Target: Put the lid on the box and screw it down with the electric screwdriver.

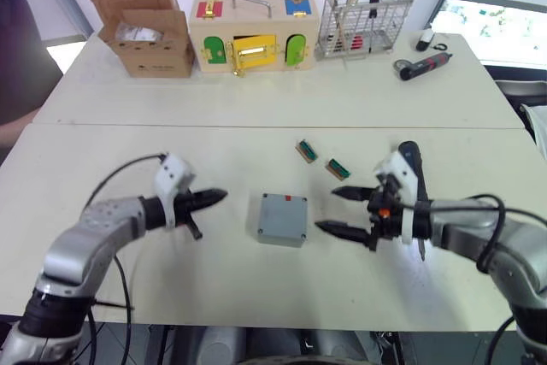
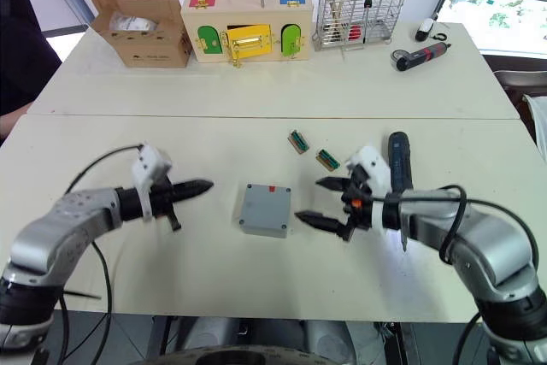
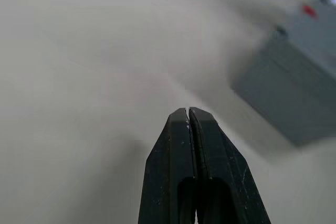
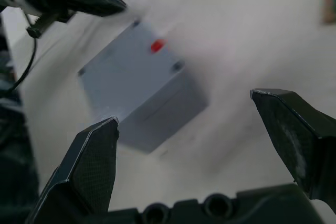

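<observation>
- two grippers flank the small square grey plastic box (image 1: 284, 219), which sits on the near half of the white table (image 1: 256, 297), about midway between them.
- the flat grey lid (image 4: 131, 59) appears to be seated on top of the box already, with corner holes and a small red mark near its far edge.
- the left gripper (image 1: 215, 197), black fingers pressed together with nothing between them, hovers to the left of the box, apart from it.
- the right gripper (image 1: 340, 211) is spread wide and empty, fingertips pointing at the box's right side, close but not touching.
- the straight black electric screwdriver with red markings (image 2: 398, 164) lies on the table just behind the right gripper, partly hidden by the wrist.
- two small green-topped blocks (image 1: 322, 160) lie beyond the box; a smaller red-and-black angled driver (image 1: 423, 65) rests far right by a wire basket (image 1: 362, 20), with a wooden latch box (image 1: 253, 33) and a cardboard carton (image 1: 141, 23) along the far edge.
- handling, as a judgement: the box looks light, rigid and smooth, so it may slide under bit pressure; bracing its side walls seems wise.
- the screwdriver is stiff and round-bodied, likely to roll; the mid-body seems the best hold.
</observation>
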